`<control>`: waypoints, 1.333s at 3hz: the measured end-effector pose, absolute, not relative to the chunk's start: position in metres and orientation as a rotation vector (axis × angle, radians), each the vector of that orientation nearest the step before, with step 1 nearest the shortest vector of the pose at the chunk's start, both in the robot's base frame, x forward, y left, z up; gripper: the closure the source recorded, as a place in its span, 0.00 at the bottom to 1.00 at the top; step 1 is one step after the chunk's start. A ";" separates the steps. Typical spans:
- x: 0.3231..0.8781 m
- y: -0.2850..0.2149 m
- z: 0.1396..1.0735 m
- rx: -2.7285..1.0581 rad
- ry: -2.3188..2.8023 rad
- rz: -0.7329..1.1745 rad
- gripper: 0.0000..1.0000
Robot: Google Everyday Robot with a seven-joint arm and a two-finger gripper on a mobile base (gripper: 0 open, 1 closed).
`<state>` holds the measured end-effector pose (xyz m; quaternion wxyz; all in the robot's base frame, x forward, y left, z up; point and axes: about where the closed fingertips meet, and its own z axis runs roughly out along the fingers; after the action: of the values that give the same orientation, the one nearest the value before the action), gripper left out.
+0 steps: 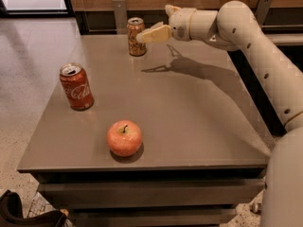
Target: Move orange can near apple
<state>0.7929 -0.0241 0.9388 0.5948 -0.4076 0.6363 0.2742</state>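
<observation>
Camera view has the gripper (145,36) raised by the worktop's far edge, its tip just beside the can (135,38), probably lined up for a side grasp. It holds nothing, and it is fully open. The apple (124,137) waits near the front edge, well apart from the can.

high view over table (189,126), jaws at back
</observation>
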 end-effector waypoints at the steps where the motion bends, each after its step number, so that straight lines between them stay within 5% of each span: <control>1: 0.807 -0.010 0.917 -0.951 1.515 0.661 0.00; 4: 0.829 0.032 0.882 -0.922 1.481 0.803 0.00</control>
<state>0.8288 0.0325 0.8824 0.5733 -0.3934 0.6319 0.3425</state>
